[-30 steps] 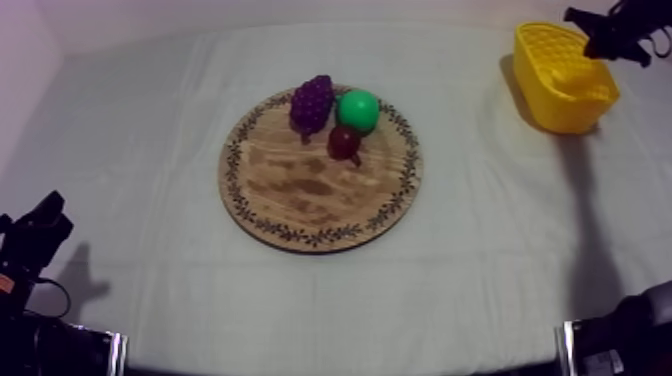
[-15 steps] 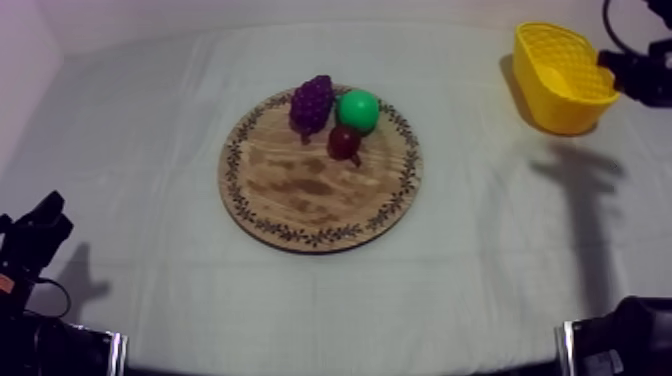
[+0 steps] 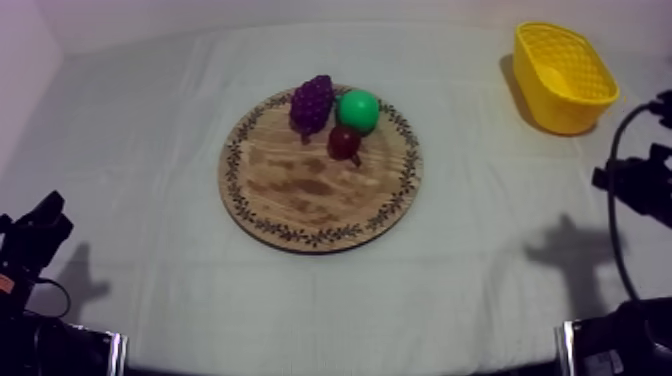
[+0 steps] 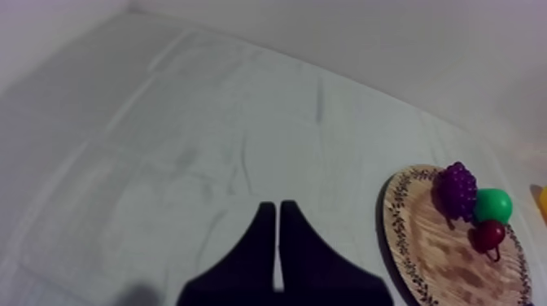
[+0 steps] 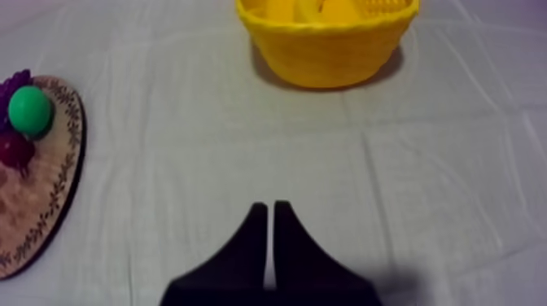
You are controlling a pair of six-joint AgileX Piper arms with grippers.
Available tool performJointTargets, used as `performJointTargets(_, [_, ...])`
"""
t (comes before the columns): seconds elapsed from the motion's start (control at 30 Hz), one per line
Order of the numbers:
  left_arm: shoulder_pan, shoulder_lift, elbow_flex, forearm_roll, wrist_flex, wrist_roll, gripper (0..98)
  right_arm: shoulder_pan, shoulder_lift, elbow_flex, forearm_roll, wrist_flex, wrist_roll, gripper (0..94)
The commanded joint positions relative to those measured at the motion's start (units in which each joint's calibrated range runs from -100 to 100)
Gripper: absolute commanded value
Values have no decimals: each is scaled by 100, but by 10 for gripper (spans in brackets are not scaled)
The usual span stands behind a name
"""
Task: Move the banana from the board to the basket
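Note:
The yellow basket (image 3: 563, 75) stands at the far right of the table. Seen from the right wrist, the basket (image 5: 326, 49) holds a smooth yellow shape (image 5: 313, 8) that looks like the banana. My right gripper (image 5: 269, 210) is shut on nothing, its fingers together as a narrow wedge over bare cloth, well short of the basket. From above, my right arm (image 3: 632, 185) hangs at the right edge, nearer than the basket. My left gripper (image 4: 277, 210) is shut and empty, low at the near left (image 3: 48, 218).
The round wooden board (image 3: 300, 195) lies mid-table with a bunch of grapes (image 3: 312, 102), a round green fruit (image 3: 358, 110) and a small red fruit (image 3: 344, 142) at its far side. Bare cloth separates the board from the basket.
My right arm has drawn back from over the basket toward the near right side of the table. The left arm and the fruit on the board have not moved.

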Motion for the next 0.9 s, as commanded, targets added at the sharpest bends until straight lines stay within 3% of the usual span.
performJointTargets(0.0, [2,-3,3,-1,1,0,1,-11,-913,392,-38,79,86,2])
performJointTargets(0.33, [2,-3,3,-1,1,2,1,32,-2257,1150,-47,408,213,2])
performJointTargets(0.87, [2,-3,3,-1,1,1,1,28,-2950,1193,-26,769,154,2])
